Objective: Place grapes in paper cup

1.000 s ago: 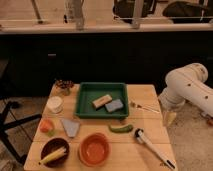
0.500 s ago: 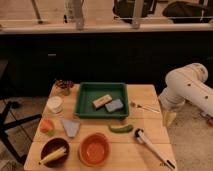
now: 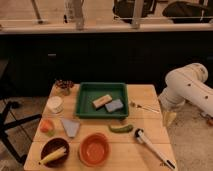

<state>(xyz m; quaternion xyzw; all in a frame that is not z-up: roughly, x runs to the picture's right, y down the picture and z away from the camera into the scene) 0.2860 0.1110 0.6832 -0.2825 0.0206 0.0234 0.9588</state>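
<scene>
The grapes (image 3: 64,86) are a small dark bunch at the table's far left corner. The paper cup (image 3: 54,104) is a short white cup standing just in front of them on the left side. My arm comes in from the right, and the gripper (image 3: 169,118) hangs off the table's right edge, far from both the grapes and the cup.
A green tray (image 3: 85,107) holds a yellow sponge (image 3: 102,101) and a blue-grey block (image 3: 114,105). An orange bowl (image 3: 94,149), a dark brown bowl (image 3: 55,150) with a banana, an orange-red fruit (image 3: 46,126), a grey cloth (image 3: 70,127), a green pepper (image 3: 120,128), a fork (image 3: 144,106) and a brush (image 3: 151,147) lie on the wooden table (image 3: 145,160).
</scene>
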